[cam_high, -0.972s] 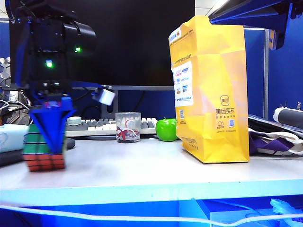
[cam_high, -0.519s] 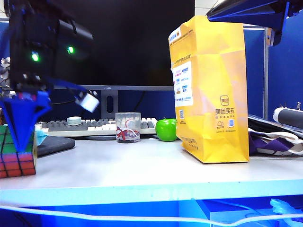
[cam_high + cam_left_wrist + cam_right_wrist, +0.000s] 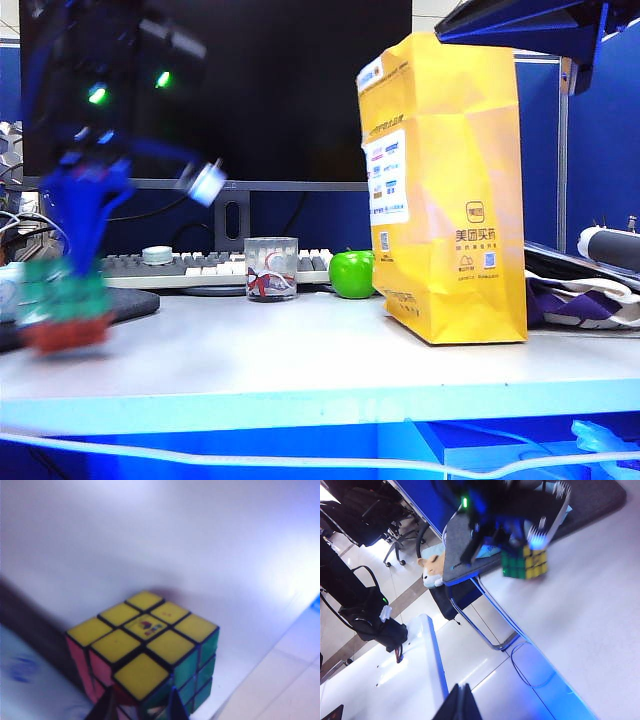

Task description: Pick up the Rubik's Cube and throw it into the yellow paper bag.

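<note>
At the far left of the exterior view, the left gripper (image 3: 75, 262), blue and blurred, has its fingers (image 3: 106, 707) clamped on the Rubik's Cube (image 3: 66, 307), which hangs just above the desk (image 3: 300, 350), well left of the glass cup (image 3: 270, 268). The left wrist view shows the cube's yellow face up, green and red sides below. Just right of the glass cup, in front of a keyboard (image 3: 200, 265), sits a green apple (image 3: 351, 273). Right of the apple stands the yellow paper bag (image 3: 445, 190), upright on the desk. The right gripper (image 3: 460, 703) is high above the desk, near the bag's top; its fingers are pressed together, holding nothing.
</note>
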Controlling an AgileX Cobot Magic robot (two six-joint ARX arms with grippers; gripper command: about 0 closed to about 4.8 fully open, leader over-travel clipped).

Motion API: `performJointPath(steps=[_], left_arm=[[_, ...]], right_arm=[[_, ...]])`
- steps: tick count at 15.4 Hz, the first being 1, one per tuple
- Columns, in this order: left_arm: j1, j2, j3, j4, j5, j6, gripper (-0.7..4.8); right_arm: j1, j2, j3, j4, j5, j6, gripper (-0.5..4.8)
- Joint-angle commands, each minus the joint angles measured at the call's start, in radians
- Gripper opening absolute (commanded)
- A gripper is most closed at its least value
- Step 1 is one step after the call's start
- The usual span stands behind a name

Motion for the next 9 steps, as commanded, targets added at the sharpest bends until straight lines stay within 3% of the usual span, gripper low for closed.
performJointPath(steps=[1, 6, 9], left_arm=[[-0.007, -0.010, 0.160, -0.033, 0.020, -0.047, -0.06], [-0.049, -0.035, 0.386, -0.049, 0.066, -0.080, -0.06], [-0.102, -0.035, 0.598, 0.090, 0.202, -0.097, -0.06]], right_arm=[[0.001, -0.002, 0.006, 0.010, -0.003, -0.006, -0.01], [0.001, -0.002, 0.006, 0.005, -0.003, -0.006, -0.01], [0.001, -0.002, 0.006, 0.001, -0.002, -0.006, -0.01]])
